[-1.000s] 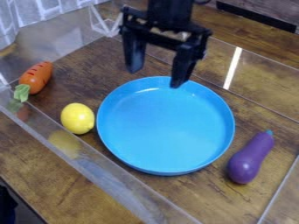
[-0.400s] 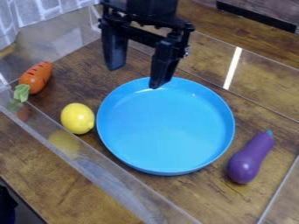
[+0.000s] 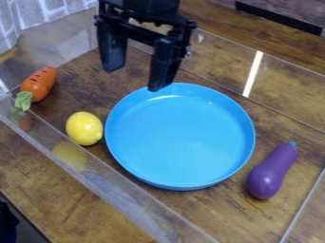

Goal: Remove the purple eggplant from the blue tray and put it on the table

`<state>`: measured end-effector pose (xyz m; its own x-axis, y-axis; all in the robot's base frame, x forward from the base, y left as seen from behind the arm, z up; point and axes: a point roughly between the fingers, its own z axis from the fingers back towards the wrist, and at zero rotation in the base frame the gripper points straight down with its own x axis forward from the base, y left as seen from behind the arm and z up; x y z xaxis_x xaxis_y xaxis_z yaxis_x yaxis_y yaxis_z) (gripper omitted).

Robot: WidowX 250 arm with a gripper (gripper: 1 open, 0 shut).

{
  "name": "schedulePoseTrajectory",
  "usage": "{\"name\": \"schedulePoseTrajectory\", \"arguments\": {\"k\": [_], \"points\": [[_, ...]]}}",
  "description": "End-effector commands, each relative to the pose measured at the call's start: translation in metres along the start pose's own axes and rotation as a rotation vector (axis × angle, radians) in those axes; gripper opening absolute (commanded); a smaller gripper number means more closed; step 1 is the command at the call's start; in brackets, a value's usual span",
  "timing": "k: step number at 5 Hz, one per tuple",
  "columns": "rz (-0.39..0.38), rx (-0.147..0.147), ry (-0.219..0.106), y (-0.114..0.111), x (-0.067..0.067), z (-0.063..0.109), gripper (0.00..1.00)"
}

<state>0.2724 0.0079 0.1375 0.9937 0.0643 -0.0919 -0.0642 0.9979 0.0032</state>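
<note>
Camera view from above: one black pincer [image 3: 137,74] hangs at the top, its two fingers spread wide apart with nothing between them, above the far edge of one round, bright blue tray [image 3: 181,138]. The tray holds no objects. Just beside its left edge in the picture sits one yellow lemon [image 3: 86,128]. Farther out, toward the upper left, lies one orange carrot [image 3: 44,84] with a green top. On the opposite side, near the tray's right edge but apart from it, one glossy purple eggplant [image 3: 271,171] lies directly on the dark brown wooden tabletop [image 3: 203,214], its plump end toward the bottom of the picture.
</note>
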Motion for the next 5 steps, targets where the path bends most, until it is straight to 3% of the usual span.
{"name": "schedulePoseTrajectory", "arguments": {"k": [1,2,5], "points": [[-0.052,0.0,-0.063,0.006,0.018,0.013,1.0],[-0.109,-0.004,-0.062,0.008,0.024,0.015,1.0],[-0.156,0.012,-0.034,-0.001,0.029,0.009,1.0]]}}
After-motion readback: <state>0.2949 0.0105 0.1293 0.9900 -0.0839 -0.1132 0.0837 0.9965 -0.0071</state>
